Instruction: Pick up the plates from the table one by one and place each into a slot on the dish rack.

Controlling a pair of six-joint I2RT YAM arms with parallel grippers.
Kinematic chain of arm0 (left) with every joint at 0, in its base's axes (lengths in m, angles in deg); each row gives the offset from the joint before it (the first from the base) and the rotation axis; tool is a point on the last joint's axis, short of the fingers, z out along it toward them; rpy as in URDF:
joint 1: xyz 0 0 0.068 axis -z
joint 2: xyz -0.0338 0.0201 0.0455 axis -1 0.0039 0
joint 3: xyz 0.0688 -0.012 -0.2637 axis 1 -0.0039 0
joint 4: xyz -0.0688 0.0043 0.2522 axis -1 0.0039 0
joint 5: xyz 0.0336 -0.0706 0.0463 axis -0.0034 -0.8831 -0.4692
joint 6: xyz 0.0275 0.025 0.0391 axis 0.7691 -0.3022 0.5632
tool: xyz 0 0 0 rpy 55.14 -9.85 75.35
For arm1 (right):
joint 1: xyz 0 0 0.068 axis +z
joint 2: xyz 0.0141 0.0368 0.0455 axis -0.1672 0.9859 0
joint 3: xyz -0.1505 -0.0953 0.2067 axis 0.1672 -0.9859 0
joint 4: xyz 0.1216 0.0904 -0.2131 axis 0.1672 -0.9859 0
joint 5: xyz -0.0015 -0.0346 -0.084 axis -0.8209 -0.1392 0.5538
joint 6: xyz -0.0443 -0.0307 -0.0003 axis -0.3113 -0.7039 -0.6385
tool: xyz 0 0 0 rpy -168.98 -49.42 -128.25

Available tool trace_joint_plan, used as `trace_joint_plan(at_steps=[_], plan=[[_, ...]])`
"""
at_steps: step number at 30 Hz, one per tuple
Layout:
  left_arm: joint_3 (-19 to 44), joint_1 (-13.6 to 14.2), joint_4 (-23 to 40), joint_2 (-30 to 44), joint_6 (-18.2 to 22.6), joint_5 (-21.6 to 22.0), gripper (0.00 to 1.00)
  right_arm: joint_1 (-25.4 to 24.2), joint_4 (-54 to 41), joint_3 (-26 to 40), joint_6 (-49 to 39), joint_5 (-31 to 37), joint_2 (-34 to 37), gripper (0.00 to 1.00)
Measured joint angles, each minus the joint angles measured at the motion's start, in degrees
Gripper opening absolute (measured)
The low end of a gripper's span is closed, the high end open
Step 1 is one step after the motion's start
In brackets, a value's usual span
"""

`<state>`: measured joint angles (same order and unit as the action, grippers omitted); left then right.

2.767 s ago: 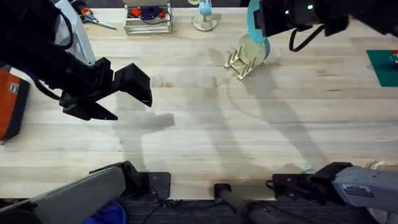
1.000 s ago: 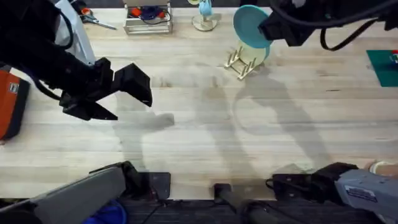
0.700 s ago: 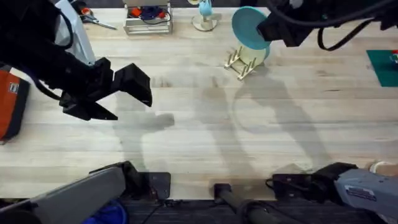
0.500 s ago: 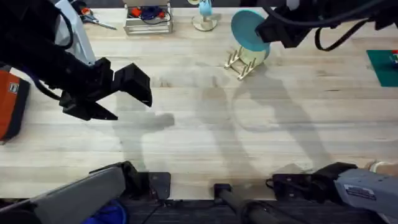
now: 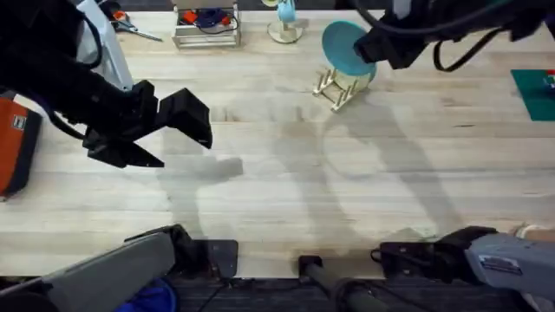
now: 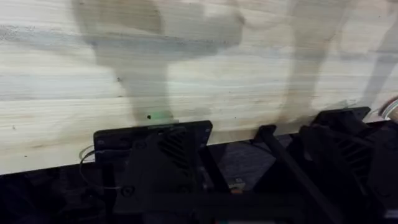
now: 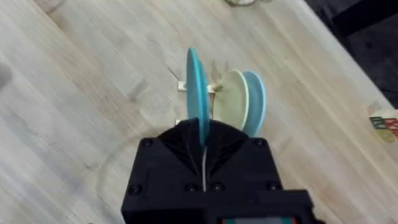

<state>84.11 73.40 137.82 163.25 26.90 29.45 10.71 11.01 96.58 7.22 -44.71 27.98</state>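
My right gripper is shut on a turquoise-blue plate, holding it on edge just above the dish rack at the table's far middle-right. In the right wrist view the held plate stands upright beside a cream plate and a light-blue plate, both standing in the rack. The right gripper clamps the turquoise plate's right rim. My left gripper hovers open and empty over the left of the table.
At the far edge are scissors, a wooden tray of blue cable and a wooden-based stand with a blue top. A dark green mat lies far right. An orange object sits at the left edge.
The right gripper has carried the turquoise plate a little left and down toward the rack. The left arm has not moved.
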Motion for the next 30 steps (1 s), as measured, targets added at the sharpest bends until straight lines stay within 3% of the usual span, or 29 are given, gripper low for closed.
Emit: trace_joint_plan(at_steps=[30], plan=[[0.0,0.0,0.0,0.0,0.0,0.0,0.993,-2.5,2.1,0.0,1.1,0.0,8.7,0.031]])
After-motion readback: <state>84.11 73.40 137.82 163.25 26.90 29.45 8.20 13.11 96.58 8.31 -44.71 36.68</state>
